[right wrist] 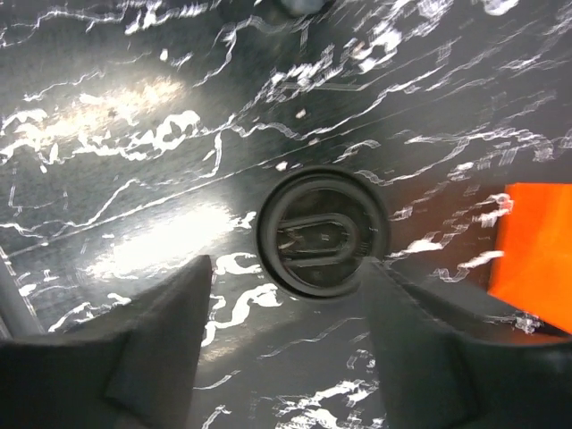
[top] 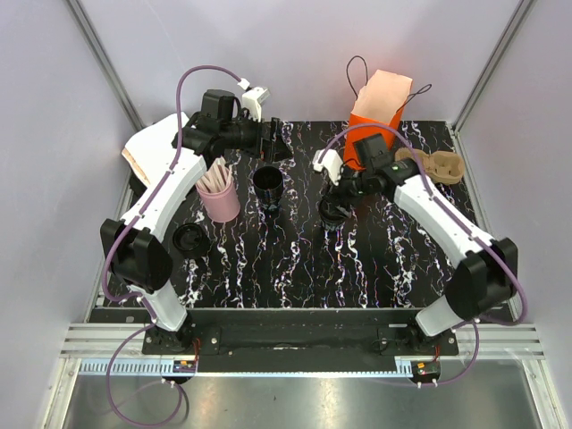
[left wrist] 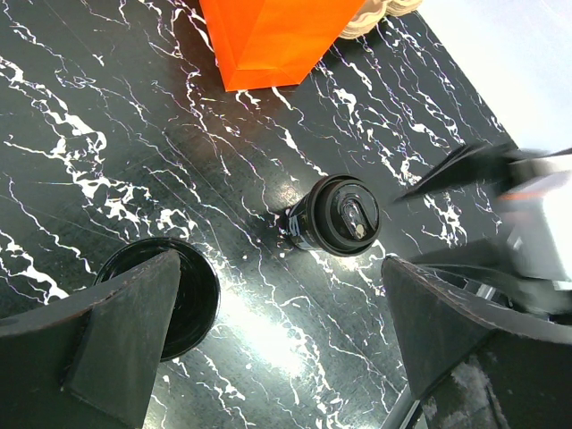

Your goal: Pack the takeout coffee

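Top camera looks down; both wrist cameras face the takeout coffee [left wrist: 344, 214].

Right gripper [top: 336, 202] is hanging over the takeout coffee [top: 331, 215], just right of centre.
The orange bag [top: 380, 103] is standing above them toward the upper right; the open black cup [top: 267, 181] is sitting left of centre.

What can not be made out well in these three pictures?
- Lidded black paper cup: top view, right gripper covers most of it; contact unclear.
- Lidless black paper cup: left wrist view, left gripper hides part.
- Orange paper bag: both wrist views, cut off by the frame edge.
- Right arm: left wrist view, blurred.
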`<action>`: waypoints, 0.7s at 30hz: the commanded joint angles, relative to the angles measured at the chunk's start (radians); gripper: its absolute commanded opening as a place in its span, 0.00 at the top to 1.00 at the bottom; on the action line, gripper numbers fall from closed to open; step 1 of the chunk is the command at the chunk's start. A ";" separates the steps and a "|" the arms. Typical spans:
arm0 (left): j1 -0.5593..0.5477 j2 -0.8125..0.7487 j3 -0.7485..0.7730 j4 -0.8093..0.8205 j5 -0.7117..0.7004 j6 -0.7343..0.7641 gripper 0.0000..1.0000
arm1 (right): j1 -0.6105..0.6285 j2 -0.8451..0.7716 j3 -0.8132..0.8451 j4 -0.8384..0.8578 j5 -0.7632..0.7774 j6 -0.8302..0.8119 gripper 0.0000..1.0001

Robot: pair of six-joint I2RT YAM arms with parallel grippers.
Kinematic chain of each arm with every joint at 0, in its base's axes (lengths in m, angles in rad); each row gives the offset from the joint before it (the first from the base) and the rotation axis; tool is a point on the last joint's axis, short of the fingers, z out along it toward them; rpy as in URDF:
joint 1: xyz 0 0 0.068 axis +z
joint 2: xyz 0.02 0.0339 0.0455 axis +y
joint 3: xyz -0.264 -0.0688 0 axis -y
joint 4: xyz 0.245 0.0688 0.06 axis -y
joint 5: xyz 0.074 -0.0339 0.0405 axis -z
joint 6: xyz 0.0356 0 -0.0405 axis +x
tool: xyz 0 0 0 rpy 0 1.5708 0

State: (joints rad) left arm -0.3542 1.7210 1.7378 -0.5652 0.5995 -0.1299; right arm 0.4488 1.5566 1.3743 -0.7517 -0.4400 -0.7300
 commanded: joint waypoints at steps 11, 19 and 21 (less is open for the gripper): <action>-0.100 0.067 -0.006 0.047 0.075 0.012 0.01 | -0.188 -0.217 0.065 0.054 0.027 0.260 0.00; -0.183 0.221 0.074 0.008 0.063 0.009 0.01 | -0.308 -0.303 -0.021 0.071 -0.026 0.325 0.00; -0.187 0.271 0.092 0.007 0.085 0.000 0.01 | -0.317 -0.320 -0.041 0.069 -0.026 0.330 0.00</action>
State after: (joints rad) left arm -0.5343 1.9301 1.7592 -0.5621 0.6392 -0.1246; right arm 0.1562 1.2789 1.3643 -0.7109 -0.4332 -0.4442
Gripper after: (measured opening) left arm 0.987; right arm 0.994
